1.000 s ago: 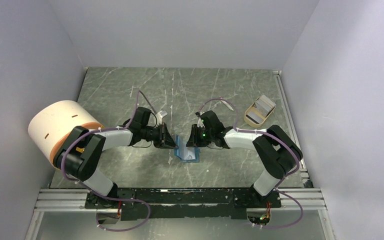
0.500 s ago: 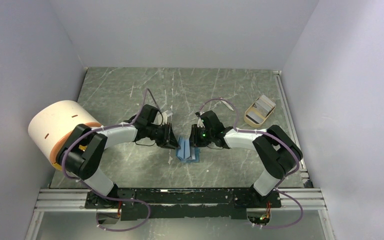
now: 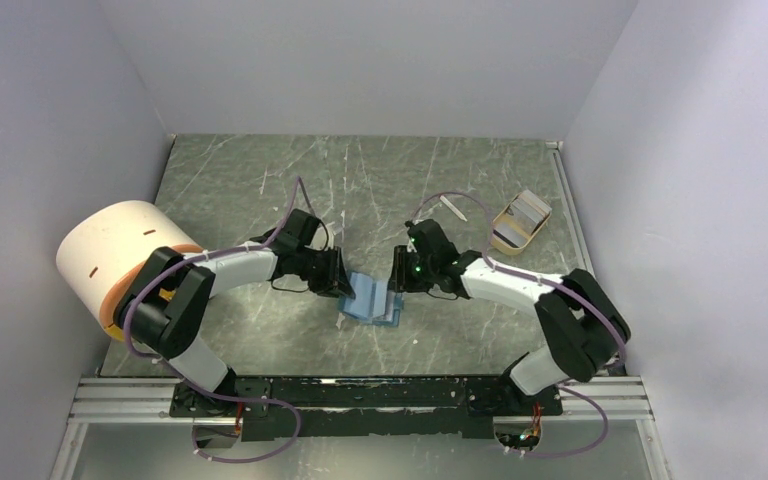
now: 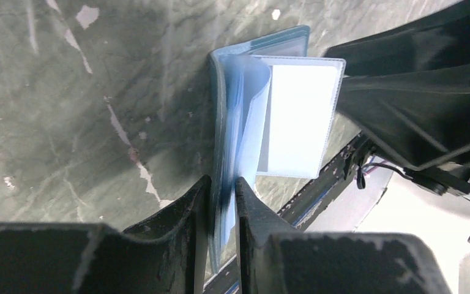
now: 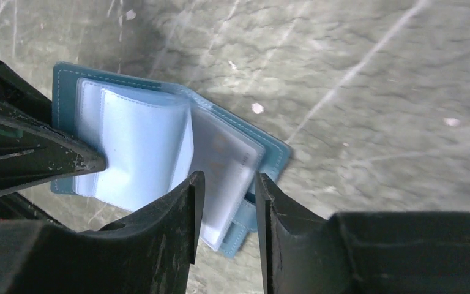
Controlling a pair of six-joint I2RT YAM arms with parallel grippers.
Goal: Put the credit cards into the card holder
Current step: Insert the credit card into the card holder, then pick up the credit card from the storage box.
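Card holder (image 3: 368,303) lies opened on the marbled table (image 3: 460,170) between the two grippers, its teal cover down and its light blue sleeves fanned upward. The left gripper (image 4: 222,182) has its jaws drawn nearly together, with only a slim gap, and the near edge of the holder's leaves runs straight through that gap, so the jaws look pinched on it. The leaves are blurred there. Just beyond these jaws and to their right, one clear sleeve stands open with a pale credit card (image 4: 297,116) showing through it. The right gripper (image 5: 228,176) comes in from the opposite side. Its jaws stand partly apart and straddle the corner of a clear sleeve, which passes between them. The inner finger sits against the sleeve's curl while the outer finger is just beside the teal corner, and no firm grip shows. The bulk of the holder lies ahead of these jaws and to their left, where the left gripper's dark finger tip meets the sleeves. A tan tray (image 3: 520,222) sits well behind the right jaws, far from the holder.
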